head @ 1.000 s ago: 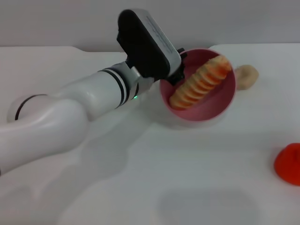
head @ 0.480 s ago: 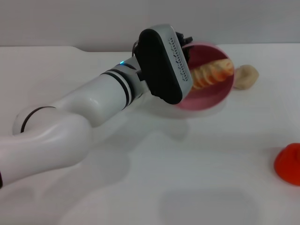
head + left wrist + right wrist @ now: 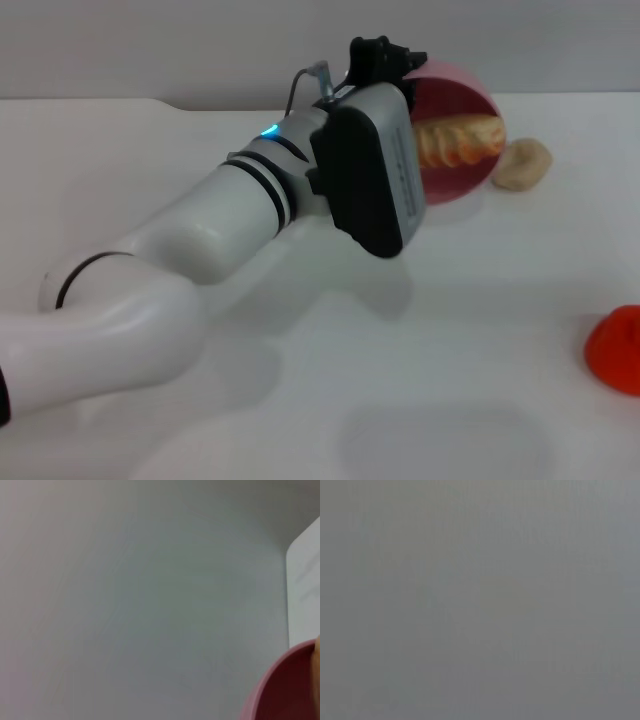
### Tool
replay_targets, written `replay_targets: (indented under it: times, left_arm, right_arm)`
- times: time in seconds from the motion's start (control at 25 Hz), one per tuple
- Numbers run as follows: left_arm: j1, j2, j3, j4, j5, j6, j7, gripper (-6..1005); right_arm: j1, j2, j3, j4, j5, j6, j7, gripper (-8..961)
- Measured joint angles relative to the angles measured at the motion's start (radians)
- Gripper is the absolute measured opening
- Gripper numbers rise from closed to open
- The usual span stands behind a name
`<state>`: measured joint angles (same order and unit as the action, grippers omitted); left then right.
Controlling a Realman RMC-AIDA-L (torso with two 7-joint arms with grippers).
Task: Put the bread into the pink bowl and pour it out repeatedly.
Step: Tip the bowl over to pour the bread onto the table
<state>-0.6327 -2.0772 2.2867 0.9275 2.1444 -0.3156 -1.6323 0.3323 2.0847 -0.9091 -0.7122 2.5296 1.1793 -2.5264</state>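
Bread (image 3: 462, 142) is lying inside the pink bowl (image 3: 470, 95), which I'm tipping on its side with the left gripper (image 3: 385, 62) clamped on its rim (so the loaf slides onto the desk (image 3: 450, 330)).

A white table (image 3: 420, 380) meets a plain grey wall (image 3: 150, 45) behind it.
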Motion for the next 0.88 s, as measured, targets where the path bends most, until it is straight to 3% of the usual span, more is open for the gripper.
replay_targets:
  times: [0.52,0.88]
  left_arm:
    - [0.001,-0.001,0.058,-0.002,0.014,-0.091,0.162,50]
    - [-0.001,-0.001,0.069,-0.003,0.027,-0.110,0.176,50]
  right_arm:
    - [0.012,0.000,-0.003,0.001,0.001,0.013,0.000,592]
    - [0.019,0.000,-0.014,0.002,0.002,0.014,0.000,596]
